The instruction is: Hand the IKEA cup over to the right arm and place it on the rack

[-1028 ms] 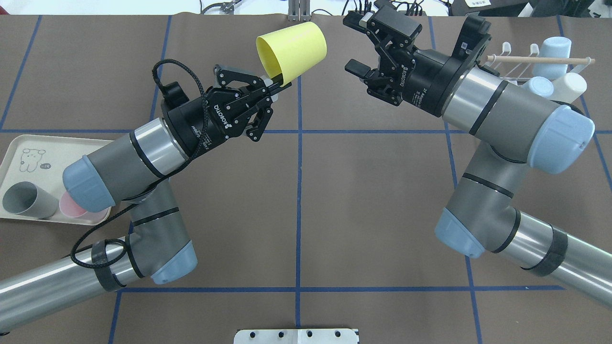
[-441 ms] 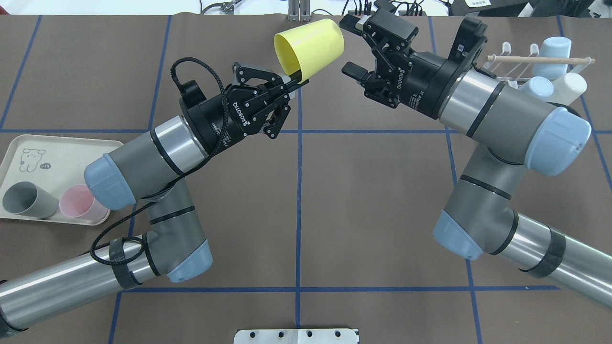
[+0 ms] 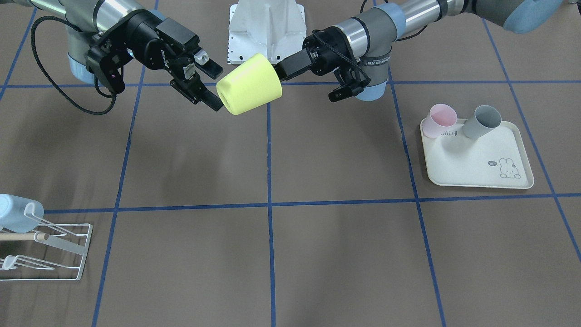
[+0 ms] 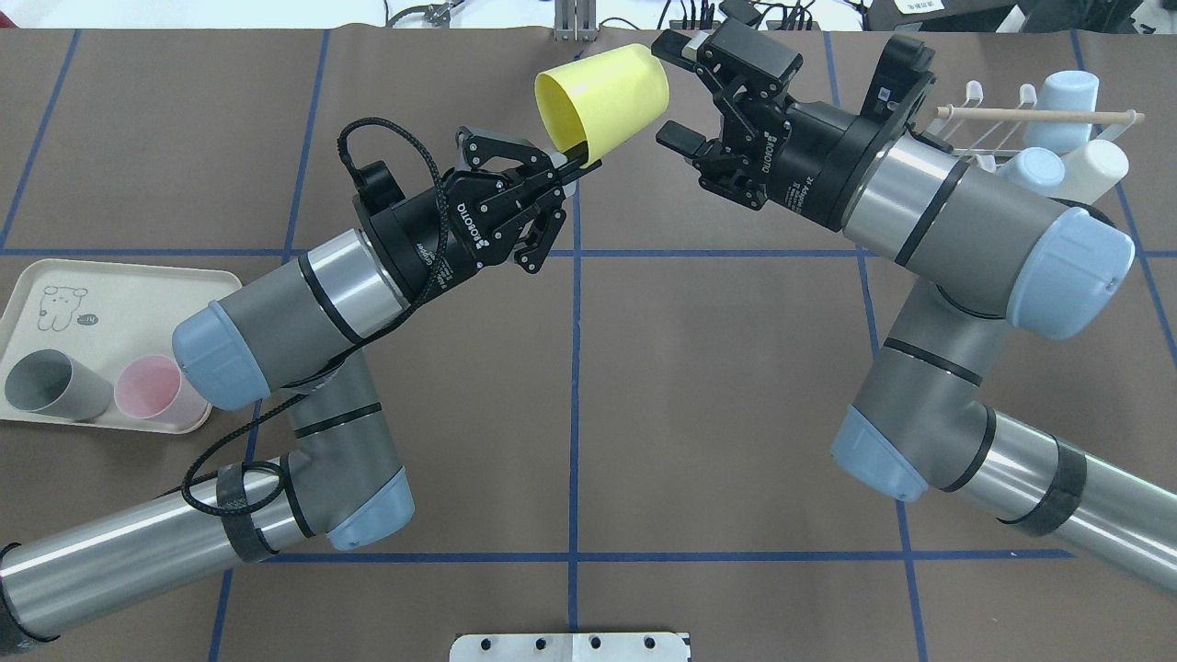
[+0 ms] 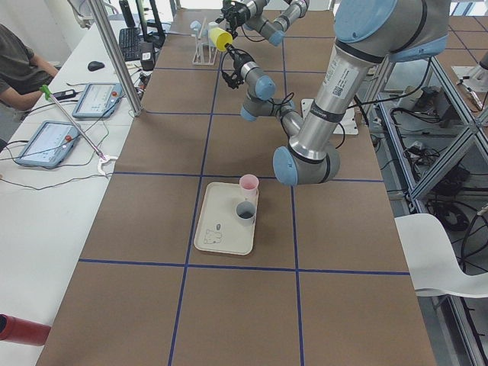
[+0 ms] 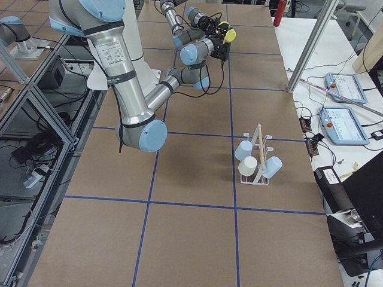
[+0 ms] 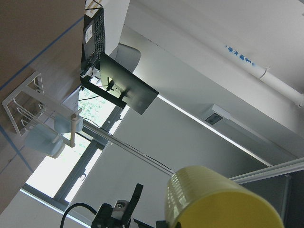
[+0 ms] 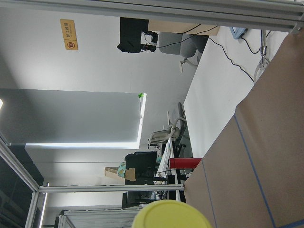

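The IKEA cup [image 4: 602, 97] is yellow and lies on its side in the air over the far middle of the table. My left gripper [image 4: 581, 165] is shut on its rim from below-left. The cup's closed base points at my right gripper [image 4: 668, 92], which is open, its two fingertips level with the base, one on each side, not touching. The front-facing view shows the same: cup [image 3: 249, 90], left gripper [image 3: 283, 70], right gripper [image 3: 217, 86]. The white wire rack [image 4: 998, 138] with its wooden rod stands at the far right.
Light blue and white cups [image 4: 1057, 138] hang on the rack. A cream rabbit-print tray [image 4: 101, 294] at the left edge holds a grey cup [image 4: 46, 386] and a pink cup [image 4: 152, 395]. A white mount plate [image 4: 570, 646] sits at the near edge.
My left arm has carried the yellow cup to the right, bringing its base up to the right gripper's open fingers. The right gripper shifted slightly left and stayed open.
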{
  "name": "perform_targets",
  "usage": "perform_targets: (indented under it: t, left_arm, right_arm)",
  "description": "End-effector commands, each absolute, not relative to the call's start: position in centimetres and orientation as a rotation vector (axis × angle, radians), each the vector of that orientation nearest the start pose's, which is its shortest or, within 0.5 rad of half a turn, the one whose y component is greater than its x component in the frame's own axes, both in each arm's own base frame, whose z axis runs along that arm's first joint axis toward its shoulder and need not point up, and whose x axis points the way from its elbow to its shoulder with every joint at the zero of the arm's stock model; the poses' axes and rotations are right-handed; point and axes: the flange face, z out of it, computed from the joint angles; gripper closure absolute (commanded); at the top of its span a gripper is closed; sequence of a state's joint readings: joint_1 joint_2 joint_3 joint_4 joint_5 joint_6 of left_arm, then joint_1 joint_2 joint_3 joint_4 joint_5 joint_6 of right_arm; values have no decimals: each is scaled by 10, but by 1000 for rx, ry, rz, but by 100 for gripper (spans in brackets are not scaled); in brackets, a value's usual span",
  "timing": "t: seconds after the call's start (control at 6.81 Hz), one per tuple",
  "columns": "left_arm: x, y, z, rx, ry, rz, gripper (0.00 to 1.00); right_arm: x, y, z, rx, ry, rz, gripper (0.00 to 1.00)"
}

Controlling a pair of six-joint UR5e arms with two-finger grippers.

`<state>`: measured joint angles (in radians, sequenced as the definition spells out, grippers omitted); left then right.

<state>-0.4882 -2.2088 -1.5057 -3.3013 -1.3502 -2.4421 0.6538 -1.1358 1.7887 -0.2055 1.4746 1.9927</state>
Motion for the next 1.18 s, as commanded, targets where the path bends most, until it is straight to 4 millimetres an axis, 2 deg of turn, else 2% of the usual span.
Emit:
perform_targets:
  t: [0.0,1.03]
  left_arm:
    - [457,-403,141,-373,2462,-921,100]
    - [474,-411,123,-374,2470,-928,100]
  right_arm:
    - [-339,-440,177,307,-2083,765,0]
    - [-339,-441,177,312,-2082,773,0]
